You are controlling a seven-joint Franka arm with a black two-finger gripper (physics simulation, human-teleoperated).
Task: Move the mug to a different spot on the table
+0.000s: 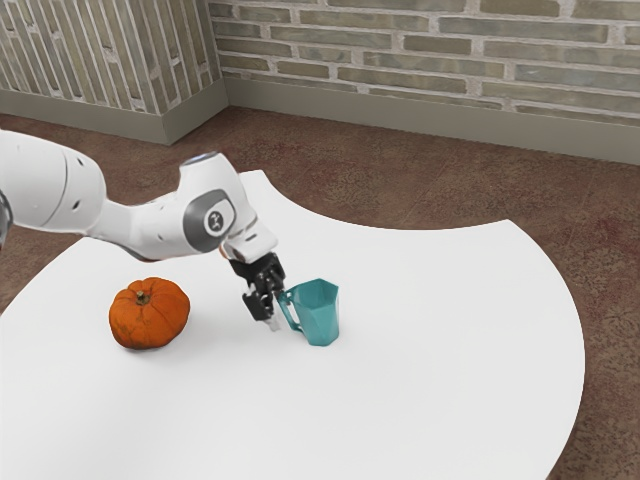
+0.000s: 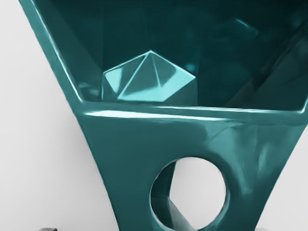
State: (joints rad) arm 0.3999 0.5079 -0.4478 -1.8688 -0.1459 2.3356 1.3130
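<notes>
Upright teal mug (image 1: 320, 315) shows its bare faceted floor, handle at the gripper (image 1: 266, 306).

Teal mug (image 2: 207, 53) right up close, handle (image 2: 120, 163) w/ round hole nearest cam, faceted inside showing, white counter (image 2: 33, 144) behind.

A teal mug (image 1: 318, 312) is shown smooth and glossy, like glazed ceramic or hard plastic, with bright highlights along its faceted rim. The white table (image 1: 450, 340) is rendered matt and smooth. At the mug's nine o'clock, an orange pumpkin (image 1: 149, 313) is given a dull, ribbed skin. The gripper (image 1: 266, 315) is finished in matt black, and the arm (image 1: 120, 220) in a smooth white shell.
</notes>
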